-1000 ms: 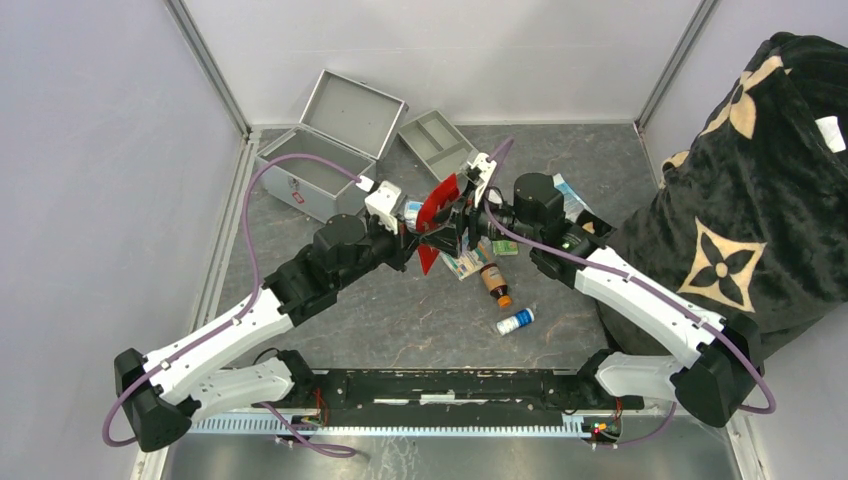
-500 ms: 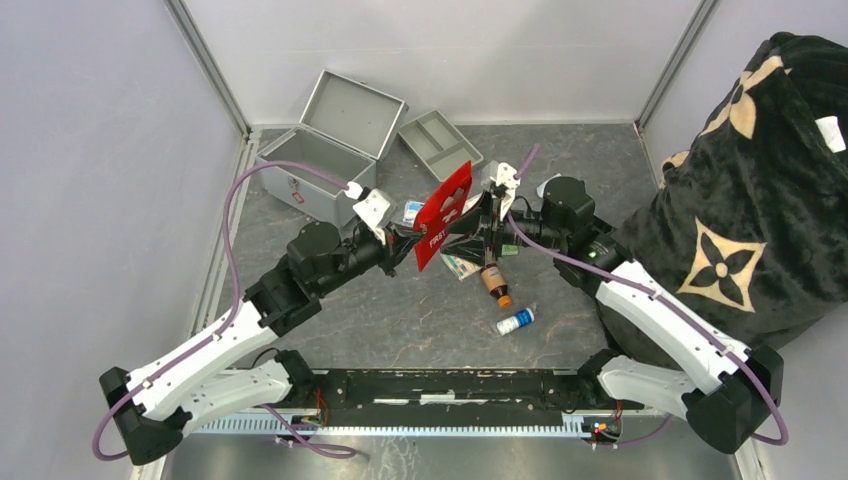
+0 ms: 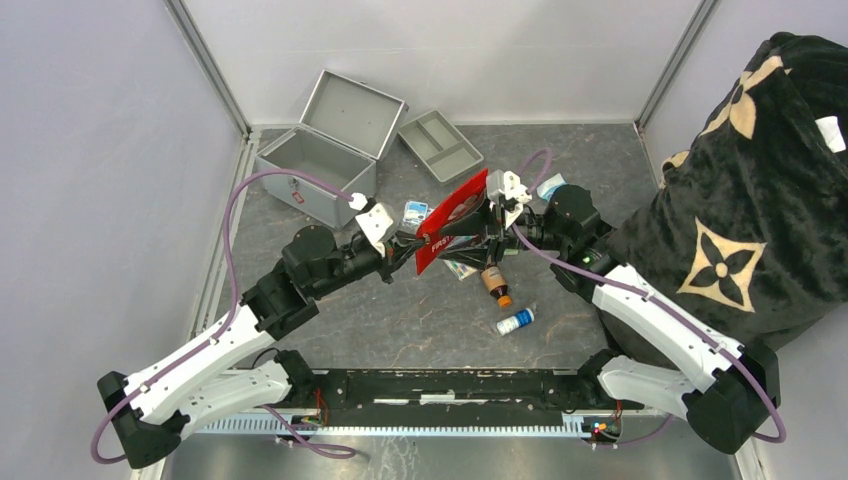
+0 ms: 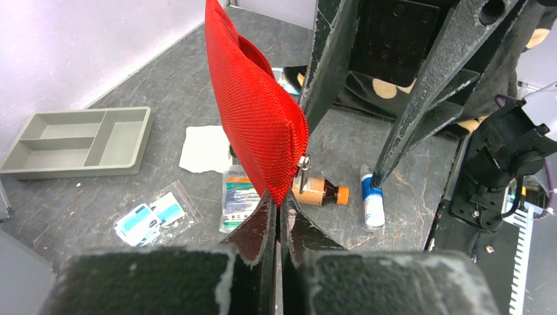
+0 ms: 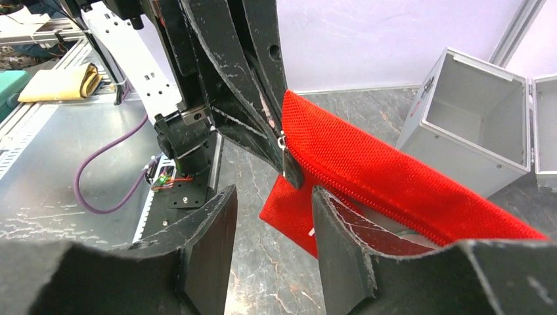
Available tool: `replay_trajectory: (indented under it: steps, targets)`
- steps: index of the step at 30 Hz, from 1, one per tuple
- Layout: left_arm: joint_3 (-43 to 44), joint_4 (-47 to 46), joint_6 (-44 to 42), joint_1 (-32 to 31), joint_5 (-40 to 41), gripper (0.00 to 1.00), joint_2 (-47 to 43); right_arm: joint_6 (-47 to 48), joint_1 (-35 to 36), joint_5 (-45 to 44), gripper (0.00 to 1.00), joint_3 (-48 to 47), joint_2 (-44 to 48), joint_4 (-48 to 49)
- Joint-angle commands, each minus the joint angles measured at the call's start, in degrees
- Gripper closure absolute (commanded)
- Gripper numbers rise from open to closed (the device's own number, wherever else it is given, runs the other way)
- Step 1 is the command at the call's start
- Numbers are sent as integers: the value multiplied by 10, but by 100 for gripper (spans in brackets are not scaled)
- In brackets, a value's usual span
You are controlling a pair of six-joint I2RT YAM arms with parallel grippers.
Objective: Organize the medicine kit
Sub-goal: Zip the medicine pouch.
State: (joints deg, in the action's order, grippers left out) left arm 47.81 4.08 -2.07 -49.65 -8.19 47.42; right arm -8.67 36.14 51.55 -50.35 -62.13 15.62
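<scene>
Medicine kit, lid up: left claw clamps red pouch; right claw, half-open, should next grip zipper pull.

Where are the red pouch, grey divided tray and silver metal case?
Red mesh fabric pouch (image 4: 256,111): left wrist view, middle of side panel.
Shallow grey divided tray (image 4: 79,167): left wrist view, near wall.
Boxy silver-grey metal case (image 5: 453,164): right wrist view, outer wall.
</scene>
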Motion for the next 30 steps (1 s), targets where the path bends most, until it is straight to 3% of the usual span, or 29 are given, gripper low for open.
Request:
replay_trajectory:
  steps: [1,20,30]
  targets:
    - [9,-39,-31,-3,-33,98,-6,-12,-1,18,49,-3,-8,61]
    - [21,-64,-33,-3,-45,98,23,-63,13,44,58,-3,-33,115]
    - [20,-61,-33,-3,-46,98,22,-84,15,-28,69,-1,-37,117]
